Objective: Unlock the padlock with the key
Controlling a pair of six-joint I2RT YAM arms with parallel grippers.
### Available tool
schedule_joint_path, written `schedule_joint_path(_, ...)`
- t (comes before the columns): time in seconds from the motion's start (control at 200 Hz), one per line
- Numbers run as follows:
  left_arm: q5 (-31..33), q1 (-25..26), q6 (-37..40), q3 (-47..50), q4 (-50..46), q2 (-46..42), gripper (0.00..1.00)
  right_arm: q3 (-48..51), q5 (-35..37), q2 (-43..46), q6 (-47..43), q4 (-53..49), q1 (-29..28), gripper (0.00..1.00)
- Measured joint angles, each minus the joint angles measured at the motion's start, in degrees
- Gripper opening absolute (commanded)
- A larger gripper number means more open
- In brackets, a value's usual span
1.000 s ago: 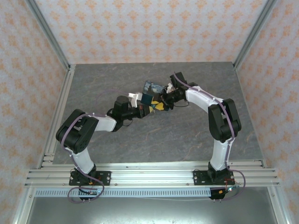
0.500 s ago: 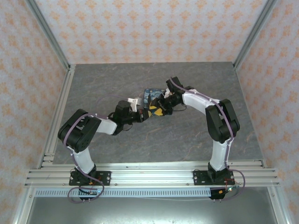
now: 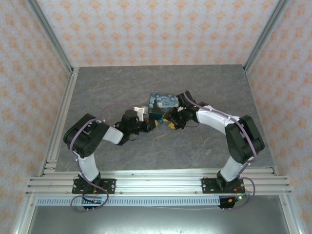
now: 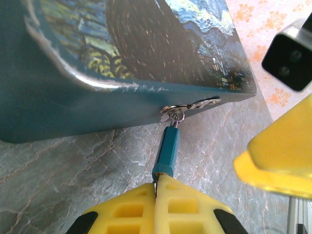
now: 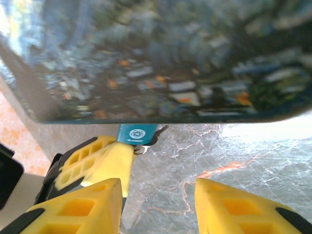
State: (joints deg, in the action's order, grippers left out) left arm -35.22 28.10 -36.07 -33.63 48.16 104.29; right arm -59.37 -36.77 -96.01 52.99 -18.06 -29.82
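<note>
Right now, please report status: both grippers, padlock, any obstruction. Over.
Left gripper shut on key at padlock base. Right gripper open, empty, close by. Padlock shackle through tin hasp. No obstruction seen.

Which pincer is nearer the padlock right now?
Left. The left pincer is shut right at the lower end of the padlock, touching it. The right pincer stands open off to one side, clear of the padlock.
</note>
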Motion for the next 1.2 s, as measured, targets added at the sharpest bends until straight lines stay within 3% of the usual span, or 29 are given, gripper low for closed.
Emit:
schedule_joint_path(0.425,1.9,0.7,-1.3,1.6,1.7,-0.3,0.0,5.9,7.8,0.4,10.9,16.4,-4.3,0.44)
schedule_joint_path(1.201,3.1,0.8,-6.2,3.0,3.8,-0.4,0.0,7.2,13.7,-2.6,10.7,22.6,-7.1,0.45)
